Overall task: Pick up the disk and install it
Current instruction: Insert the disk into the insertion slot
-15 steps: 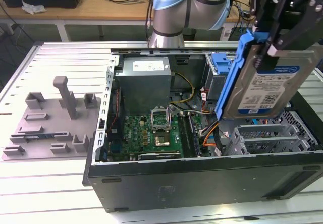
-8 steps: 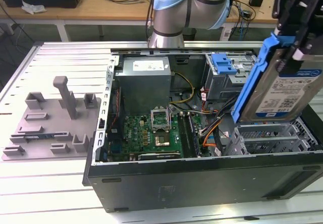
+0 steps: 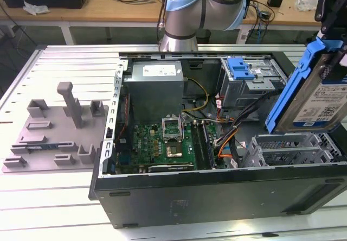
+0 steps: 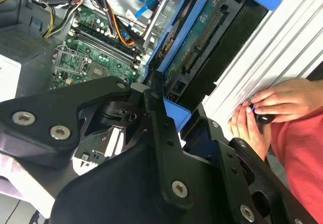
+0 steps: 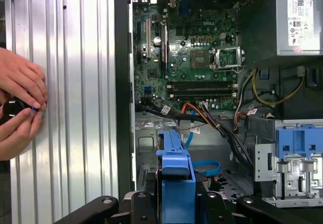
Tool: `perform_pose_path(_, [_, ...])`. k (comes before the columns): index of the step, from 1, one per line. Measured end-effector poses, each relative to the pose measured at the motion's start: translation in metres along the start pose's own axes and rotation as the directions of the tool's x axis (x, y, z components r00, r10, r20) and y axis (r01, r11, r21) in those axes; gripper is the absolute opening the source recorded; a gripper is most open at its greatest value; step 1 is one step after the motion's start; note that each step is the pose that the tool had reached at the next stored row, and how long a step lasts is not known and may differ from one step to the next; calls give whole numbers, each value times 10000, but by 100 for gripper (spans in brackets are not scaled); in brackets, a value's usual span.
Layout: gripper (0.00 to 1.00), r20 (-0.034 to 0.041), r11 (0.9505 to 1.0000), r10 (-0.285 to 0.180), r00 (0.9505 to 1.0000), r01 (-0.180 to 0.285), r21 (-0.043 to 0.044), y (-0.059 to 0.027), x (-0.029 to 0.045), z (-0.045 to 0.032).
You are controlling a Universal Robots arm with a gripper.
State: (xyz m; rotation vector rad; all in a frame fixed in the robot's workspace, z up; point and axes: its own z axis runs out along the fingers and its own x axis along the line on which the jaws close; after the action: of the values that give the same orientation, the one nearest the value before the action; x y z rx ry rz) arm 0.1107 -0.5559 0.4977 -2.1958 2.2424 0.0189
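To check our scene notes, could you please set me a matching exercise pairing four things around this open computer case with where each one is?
Things
1. flat silver disk in a blue plastic carrier
2. grey metal power supply box
3. green motherboard
4. grey plastic fixture plate

Places
A. flat on the floor of the open black case
B. on the slatted metal table, at the exterior view's left of the case
C. clamped in the black gripper, raised over the case
D. in the case's corner nearest the arm

Pairs: 1-C, 2-D, 3-A, 4-B
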Motion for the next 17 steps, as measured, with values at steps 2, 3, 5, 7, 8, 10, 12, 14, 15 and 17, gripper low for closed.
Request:
perform_pose_path(2, [36, 0, 10000, -1, 10000, 1, 0, -1, 1, 1])
perform_pose_path(3, [36, 0, 10000, -1, 10000, 1, 0, -1, 1, 1])
perform_pose_path(5, [36, -1, 10000, -1, 10000, 1, 0, -2, 1, 1])
perform_pose_path(7, [36, 1, 10000, -1, 10000, 1, 0, -2, 0, 2])
perform_pose_path(8, [36, 2, 10000, -1, 10000, 1, 0, -2, -3, 2])
perform_pose_path(10, [36, 2, 10000, -1, 10000, 1, 0, -2, -6, 6])
perform_pose_path(12, [36, 1, 10000, -1, 10000, 1, 0, -2, -7, 14])
perform_pose_path(14, [36, 0, 10000, -1, 10000, 1, 0, -2, -7, 30])
perform_pose_path(15, [36, 0, 10000, -1, 10000, 1, 0, -2, -8, 41])
perform_pose_path(17, [36, 0, 10000, -1, 10000, 1, 0, -2, -17, 51])
